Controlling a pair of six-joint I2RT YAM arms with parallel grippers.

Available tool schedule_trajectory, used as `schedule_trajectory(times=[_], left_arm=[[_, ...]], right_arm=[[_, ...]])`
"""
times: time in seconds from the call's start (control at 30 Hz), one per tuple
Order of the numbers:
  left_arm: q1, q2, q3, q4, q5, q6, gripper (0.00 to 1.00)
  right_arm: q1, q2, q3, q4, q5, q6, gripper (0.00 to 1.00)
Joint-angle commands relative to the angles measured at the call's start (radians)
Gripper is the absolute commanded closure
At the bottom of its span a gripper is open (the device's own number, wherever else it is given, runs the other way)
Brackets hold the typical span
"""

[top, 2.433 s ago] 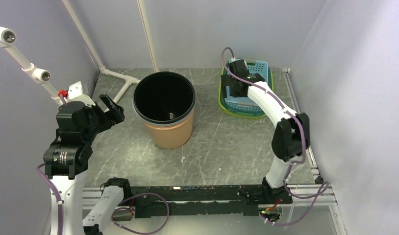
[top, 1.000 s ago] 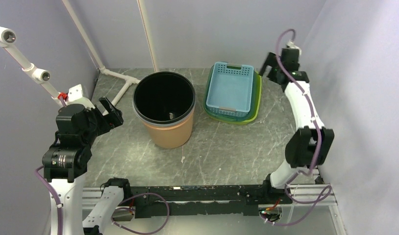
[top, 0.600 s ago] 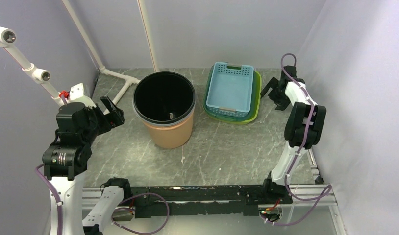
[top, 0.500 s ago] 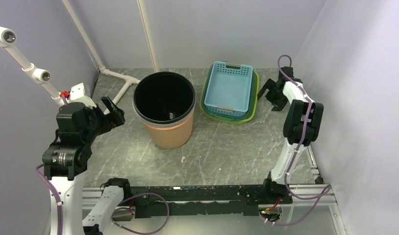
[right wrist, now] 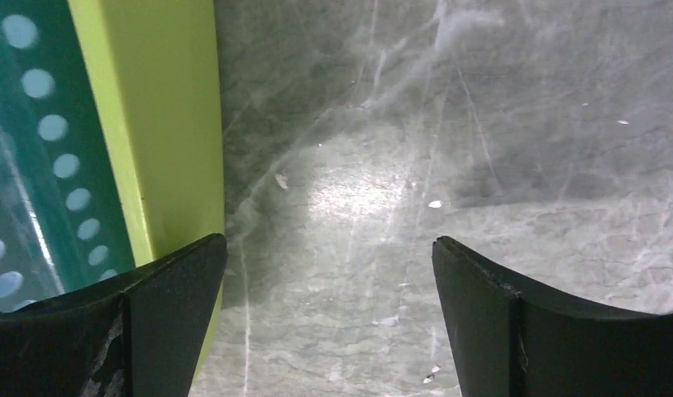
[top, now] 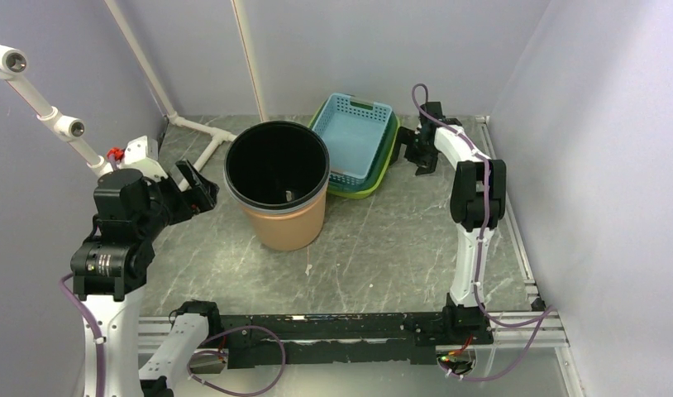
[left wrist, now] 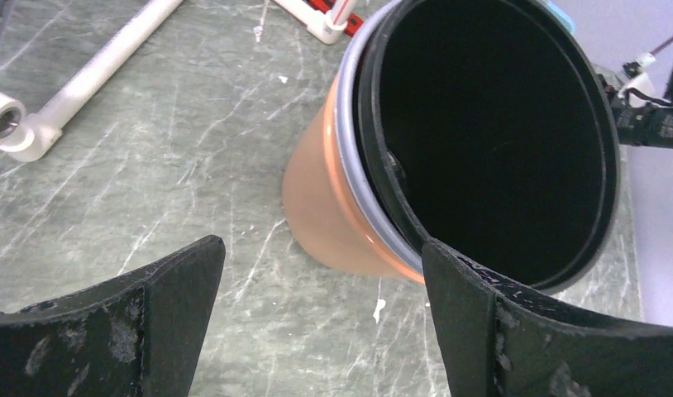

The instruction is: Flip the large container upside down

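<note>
Top external view: the large tan cylindrical container with black liner stands upright left of centre on the grey marbled tabletop, long axis vertical, mouth upward. Left fingers and right fingers both gape wide, empty.

Left hand open, raised at the left, right hand open, low, stretched far forward

A grey, white-veined table is carrying everything. The large container is standing upright on it left of centre, mouth up. A stack of baskets is sitting just beside it, toward the far right. A white pipe is lying at the far left, and a small white scrap is lying nearer.
</note>
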Motion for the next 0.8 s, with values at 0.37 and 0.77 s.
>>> schedule_trajectory(times=[0.37,0.77], left_arm=[[0.001,0.054,0.042,0.13,0.231,0.011,0.05],[0.0,0.11,0.045,0.111,0.236,0.015,0.05]], right_arm=[[-0.028,-0.475,-0.28,0.044,0.054,0.07,0.0],[0.024,-1.025,-0.762,0.6,-0.399,0.398,0.0]])
